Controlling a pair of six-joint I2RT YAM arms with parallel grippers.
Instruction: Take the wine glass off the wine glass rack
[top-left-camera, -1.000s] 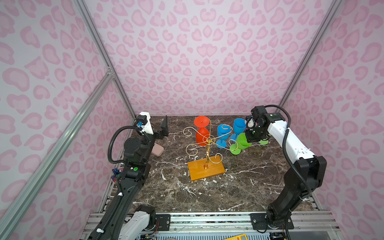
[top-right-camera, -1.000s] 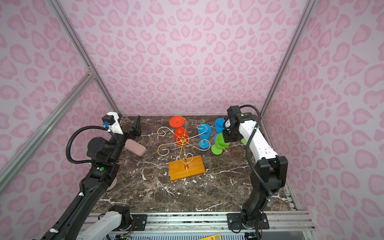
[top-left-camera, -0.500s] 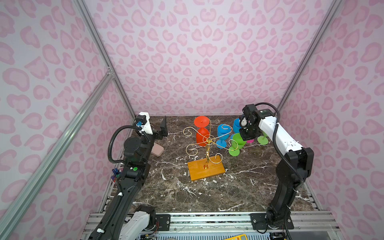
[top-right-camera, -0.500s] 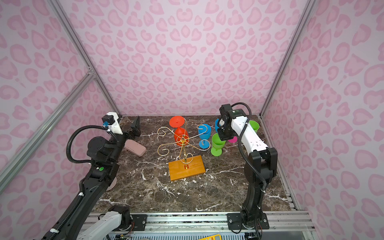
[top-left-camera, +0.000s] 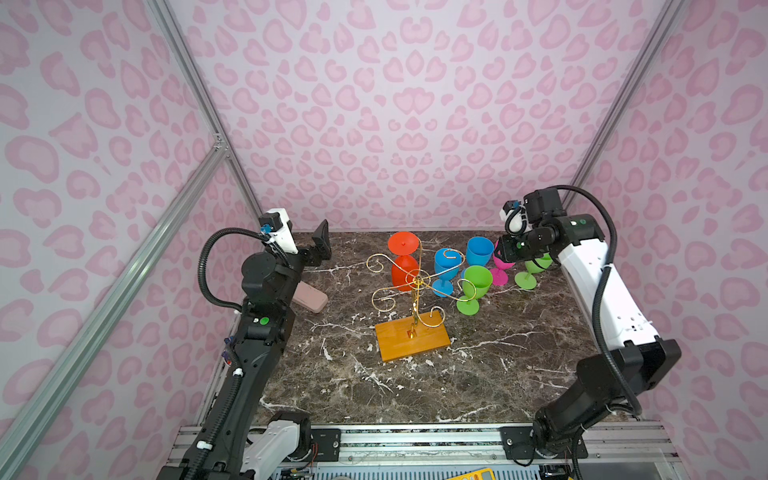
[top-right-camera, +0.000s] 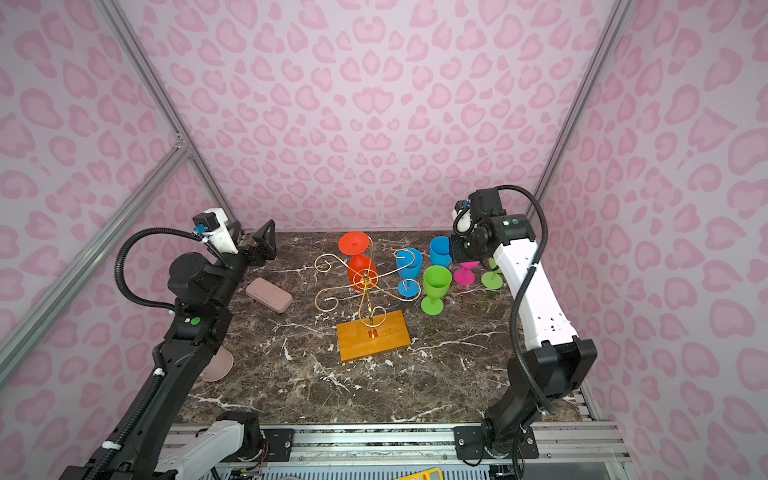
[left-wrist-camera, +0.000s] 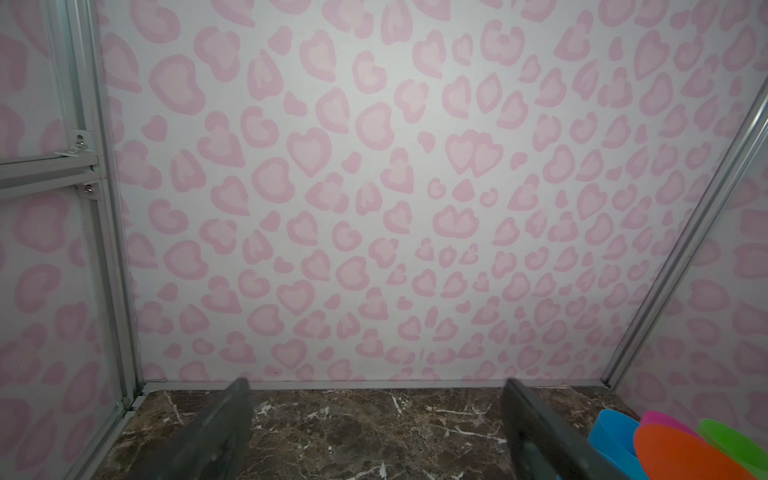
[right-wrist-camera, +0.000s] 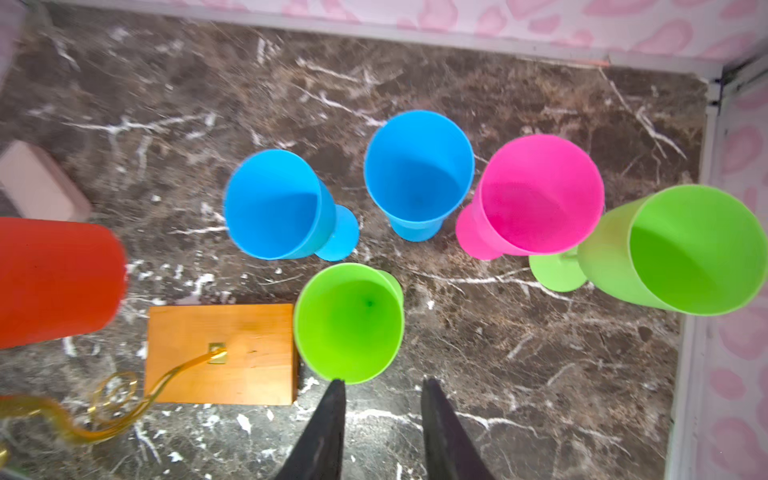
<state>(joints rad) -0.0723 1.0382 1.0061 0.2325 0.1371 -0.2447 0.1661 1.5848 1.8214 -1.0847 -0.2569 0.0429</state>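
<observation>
Noting where things sit around the wine glass rack (top-left-camera: 414, 301): one red wine glass (top-left-camera: 404, 270) hangs upside down from a scroll arm on its far side, foot uppermost and bowl down, so the wire carries it by the foot. You would likely have to slide it outward along that arm rather than pull it straight down. Right of the rack, five glasses stand upright on the marble table (top-left-camera: 478, 374): two blue glasses (right-wrist-camera: 417, 166), a pink glass (right-wrist-camera: 540, 195) and two green glasses (right-wrist-camera: 349, 324), the nearest green one just beside the rack's wooden base. They look parked there to stay clear of the wire arms. Your right gripper (right-wrist-camera: 384, 380) hangs above this cluster, right of the rack and over the pink glass, jaws partly apart with nothing between them. Your left gripper (left-wrist-camera: 374, 382) waits well left of the rack, facing the back wall, jaws spread wide and empty. A pink oblong case (top-left-camera: 309, 297) lies left of the rack, untouched. Judging by this, only the red glass remains to lift off.
</observation>
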